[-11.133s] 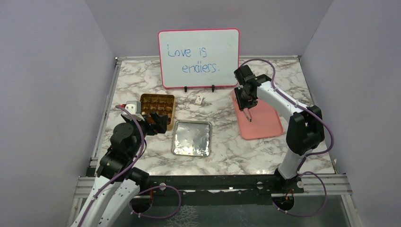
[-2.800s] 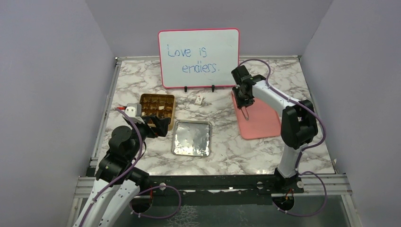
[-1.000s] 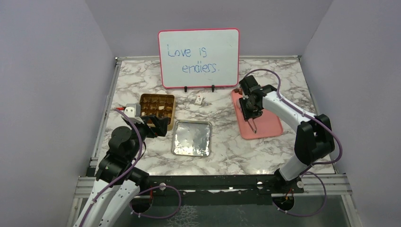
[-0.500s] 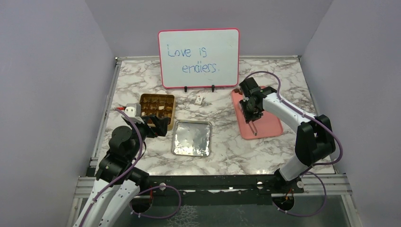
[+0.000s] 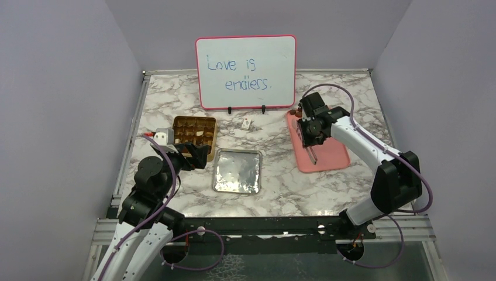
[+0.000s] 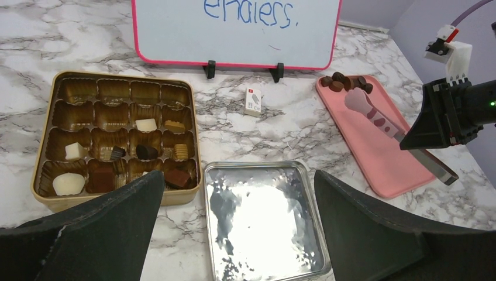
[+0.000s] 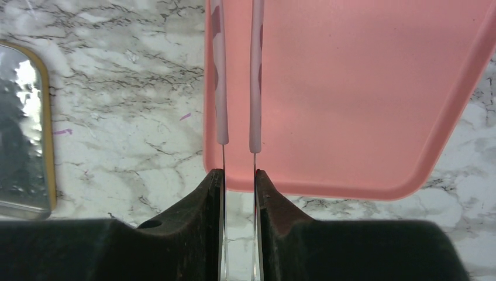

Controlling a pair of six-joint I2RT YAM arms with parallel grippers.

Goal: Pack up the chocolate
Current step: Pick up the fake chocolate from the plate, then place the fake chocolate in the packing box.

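We are holding the left gripper spread wide, gripping nothing, near the close edges of the gold tin and the silver lid, which are lying side by side. The right gripper is clenching the tongs, whose pink-coated ends are reaching over the pink tray just inside its lid-side rim. Some chocolate is sitting in the tin's nearer cells (its far row is standing open). A dark cluster is waiting at the tray's far end. Open tray floor is stretching to the right of the tongs.
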